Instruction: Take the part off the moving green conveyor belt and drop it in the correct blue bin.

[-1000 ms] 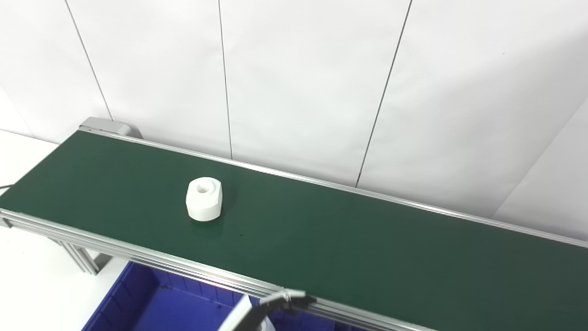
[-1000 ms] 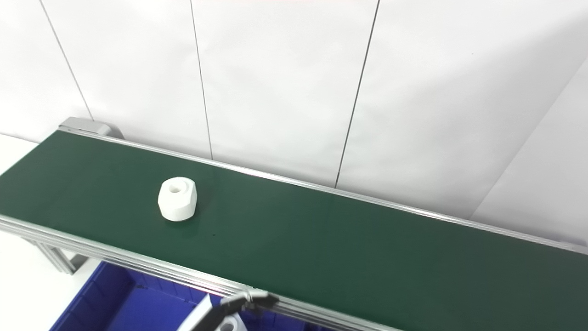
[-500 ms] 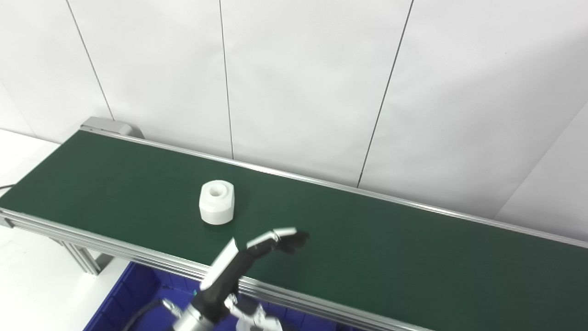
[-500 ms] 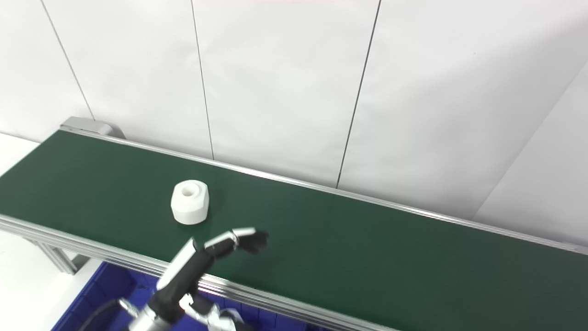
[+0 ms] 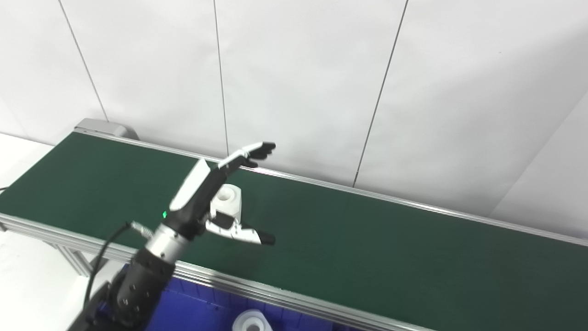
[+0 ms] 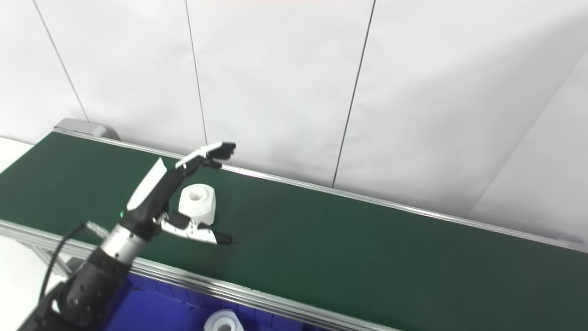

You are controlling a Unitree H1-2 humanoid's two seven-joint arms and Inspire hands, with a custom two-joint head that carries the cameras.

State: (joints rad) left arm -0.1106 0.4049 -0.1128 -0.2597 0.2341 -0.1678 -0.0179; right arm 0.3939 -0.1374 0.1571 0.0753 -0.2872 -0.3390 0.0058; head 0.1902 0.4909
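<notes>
Green belt (image 5: 367, 239), unlabelled part (image 6: 198, 203) (robot hand (image 5: 216, 193) spread)

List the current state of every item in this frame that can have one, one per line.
left hand: open, fingers and thumb spread, raised over the belt around the part, holding nothing.
right hand: not in view.
white part: upright on the belt, hole facing up, not yet grasped.
green conveyor belt: carrying only that one part.
blue bin: below the belt's near edge, another white part already inside.
</notes>
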